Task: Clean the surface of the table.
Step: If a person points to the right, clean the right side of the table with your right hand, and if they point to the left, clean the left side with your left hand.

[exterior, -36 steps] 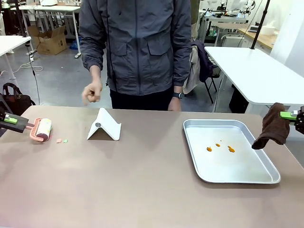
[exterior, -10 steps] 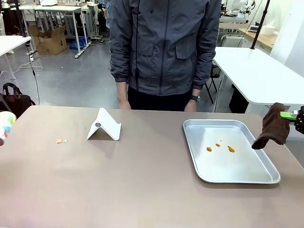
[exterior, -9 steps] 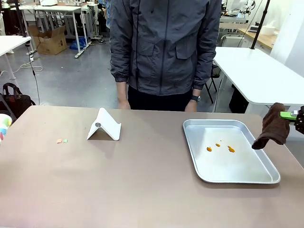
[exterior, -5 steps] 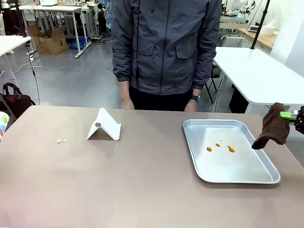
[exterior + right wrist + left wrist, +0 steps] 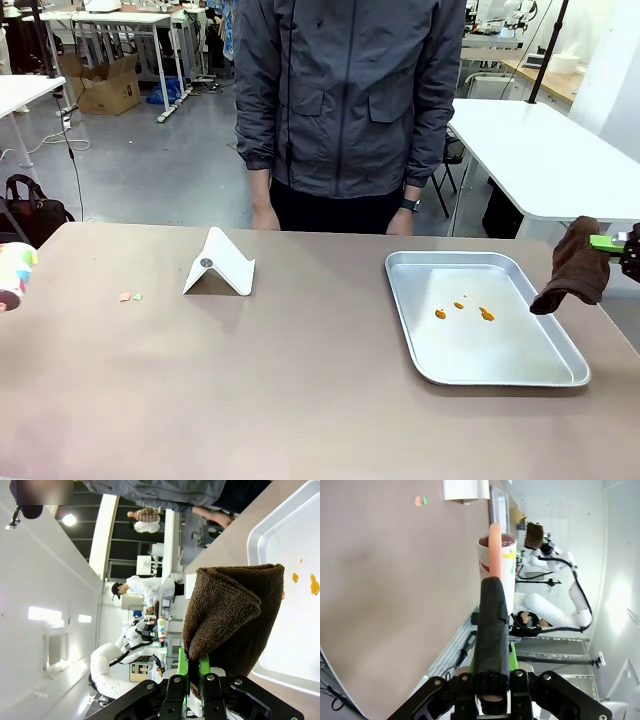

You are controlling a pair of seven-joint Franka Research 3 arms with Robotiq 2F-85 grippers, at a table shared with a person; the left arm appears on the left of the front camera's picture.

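The taupe-brown table (image 5: 300, 380) carries two small crumbs (image 5: 130, 297), pink and green, near its left side. In the left wrist view my left gripper (image 5: 491, 677) is shut on the black handle of a pink lint roller (image 5: 495, 565). It holds the roller off the table, and the crumbs (image 5: 421, 501) lie far ahead. The roller's head (image 5: 12, 272) hangs at the front view's left edge. My right gripper (image 5: 622, 243) is shut on a brown cloth (image 5: 572, 268), which hangs just past the tray's right rim. From the right wrist, the cloth (image 5: 230, 615) droops over my right gripper (image 5: 192, 667).
A silver metal tray (image 5: 420, 330) with orange spots (image 5: 463, 310) lies at the right. A white folded stand (image 5: 220, 263) sits at the back left, right of the crumbs. A person in a grey jacket (image 5: 350, 90) stands at the far edge, hands down.
The roller has left its spot beside the crumbs and gone to the left edge. In the last half second its head has come back a little into view. The right arm is still.
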